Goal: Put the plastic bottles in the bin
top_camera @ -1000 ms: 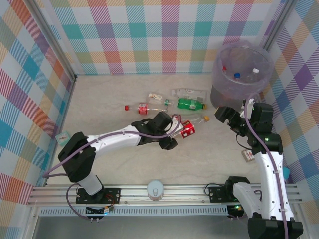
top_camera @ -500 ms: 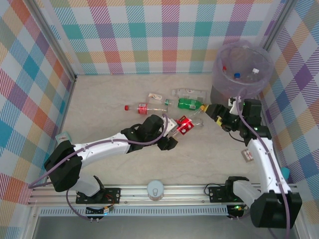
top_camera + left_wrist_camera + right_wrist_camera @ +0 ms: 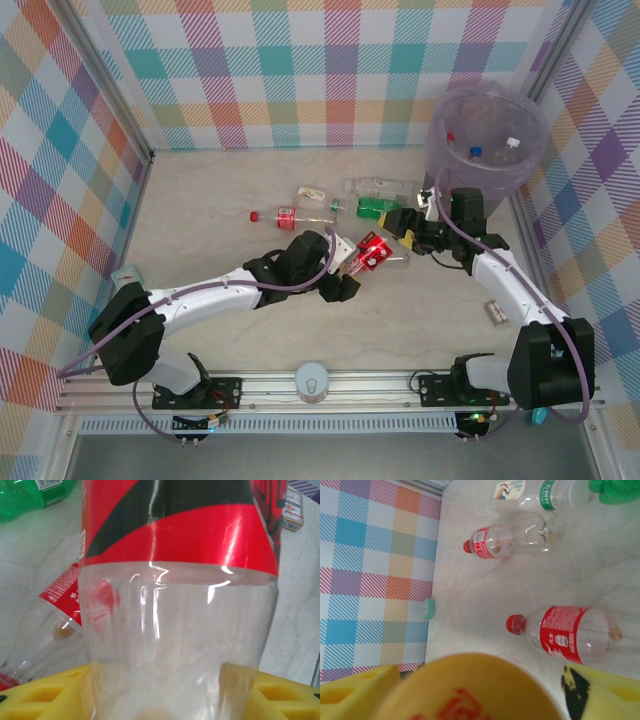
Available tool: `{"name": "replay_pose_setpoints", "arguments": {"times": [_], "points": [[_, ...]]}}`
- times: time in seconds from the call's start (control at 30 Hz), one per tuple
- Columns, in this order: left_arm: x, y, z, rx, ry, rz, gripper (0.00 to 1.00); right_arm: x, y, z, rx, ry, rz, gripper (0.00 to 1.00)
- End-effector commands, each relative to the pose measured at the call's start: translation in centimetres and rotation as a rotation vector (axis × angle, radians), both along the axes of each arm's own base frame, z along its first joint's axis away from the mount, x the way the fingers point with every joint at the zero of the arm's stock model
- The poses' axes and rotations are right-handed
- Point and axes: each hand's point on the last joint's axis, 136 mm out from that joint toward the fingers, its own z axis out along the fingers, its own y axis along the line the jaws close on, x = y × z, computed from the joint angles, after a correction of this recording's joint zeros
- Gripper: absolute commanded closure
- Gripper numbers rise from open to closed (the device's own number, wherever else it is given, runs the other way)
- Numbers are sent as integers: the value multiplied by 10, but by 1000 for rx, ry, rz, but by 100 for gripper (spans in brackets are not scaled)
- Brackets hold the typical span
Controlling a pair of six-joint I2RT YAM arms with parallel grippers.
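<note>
- Since a second earlier, the right claw [image 3: 406,228] had swung away from its place just in front of the bin [image 3: 462,186] and come leftward to the middle of the tabletop [image 3: 430,310]. The left arm had drawn in a little and then barely changed.
- The left claw [image 3: 350,263] was clamped on the base of a red-labelled bottle [image 3: 373,251], holding it clear of the tabletop with its neck pointing towards the right arm. Its wrist view showed the clear base wedged between the yellow pads.
- The right claw stood at that neck end. In its wrist view a rounded yellow cap [image 3: 470,690], seemingly the held bottle's, sat between the yellow fingers [image 3: 355,687]. They had not yet pinched it.
- The step in hand looked like a handover from the left arm to the right, since the bin stood in the far right corner, nearer the right arm.
- Next, the right claw would need a firm hold on the cap or neck before the left claw let go. It would then have to carry the bottle over the bin's rim and release it. A grip that far out on the bottle might let it swing.
- Loose bottles [image 3: 476,152] lay in the bin. A green bottle [image 3: 385,209] and a red-capped bottle [image 3: 285,216], among others, were still on the tabletop, so much of the task remained.
</note>
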Motion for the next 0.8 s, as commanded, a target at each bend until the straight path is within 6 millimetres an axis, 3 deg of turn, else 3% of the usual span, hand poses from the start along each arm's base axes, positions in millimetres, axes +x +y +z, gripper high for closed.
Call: {"name": "replay_pose_setpoints", "arguments": {"times": [0.0,0.37,0.43,0.47,0.6,0.67,0.77], "points": [[3,-10,20,-71,-31,5,51,-2,3,4,8,-21,14,24],[11,-14,19,-72,-9,50,46,-4,-10,0,-54,-20,-70,46],[16,-12,25,-78,-14,83,43,-2,-11,9,-61,-39,-82,48],[18,-12,28,-83,-21,98,38,0,-13,14,-71,-52,-92,49],[19,-11,50,-139,-52,112,5,9,-21,37,-135,-104,-127,52],[19,-8,59,-159,-67,122,1,17,-30,50,-192,-142,-162,52],[20,3,63,-148,-83,159,0,32,-44,89,-268,-235,-214,53]]}}
